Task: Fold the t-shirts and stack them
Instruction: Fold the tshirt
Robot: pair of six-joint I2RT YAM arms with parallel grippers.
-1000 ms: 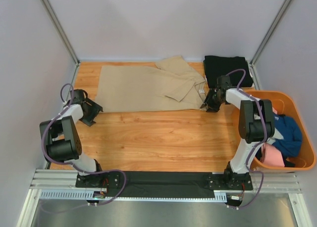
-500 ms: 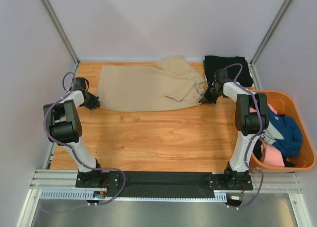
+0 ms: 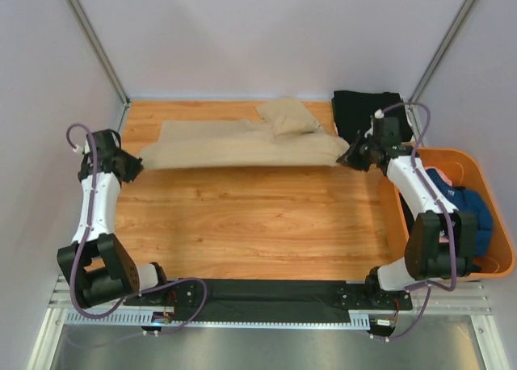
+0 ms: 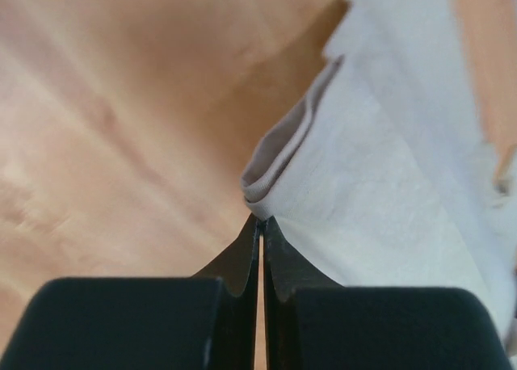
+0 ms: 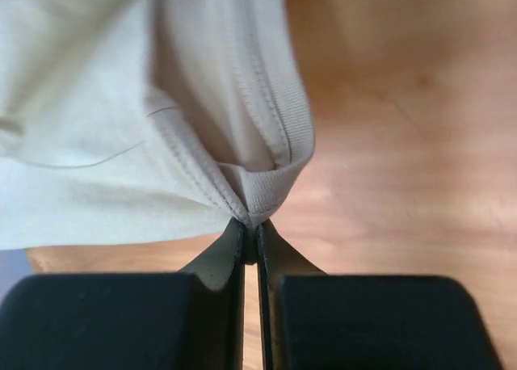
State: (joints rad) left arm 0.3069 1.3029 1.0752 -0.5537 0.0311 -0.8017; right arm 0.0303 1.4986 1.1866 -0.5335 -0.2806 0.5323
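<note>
- Across the far half of the desk (image 3: pixel 258 216), the tan t-shirt (image 3: pixel 242 144) stretches between my two arms. Its near edge is lifted off the wood and a sleeve is bunched toward the back right.
- My left end effector (image 3: pixel 133 166) is closed to a hairline gap on a folded corner of the cloth. My right end effector (image 3: pixel 347 160) is pinched just as tightly on a stitched hem at the opposite end.
- The cloth is light, soft and limp (it falls in loose folds from each grip). I judge it will drape and wrinkle rather than hold a crease, so both ends should travel together and level.
- The hemmed corners are the sound places to hold. Doubled fabric gives my thin fingertips something to bite, whereas a single layer might slip out.
- The black t-shirt (image 3: pixel 363 111) lies folded in the far right corner, just behind my right end effector, and is probably the start of the stack.
- The blue t-shirt (image 3: pixel 477 216) and the pink t-shirt (image 3: pixel 435 177) sit in the orange tub (image 3: pixel 489 271) at the right.
</note>
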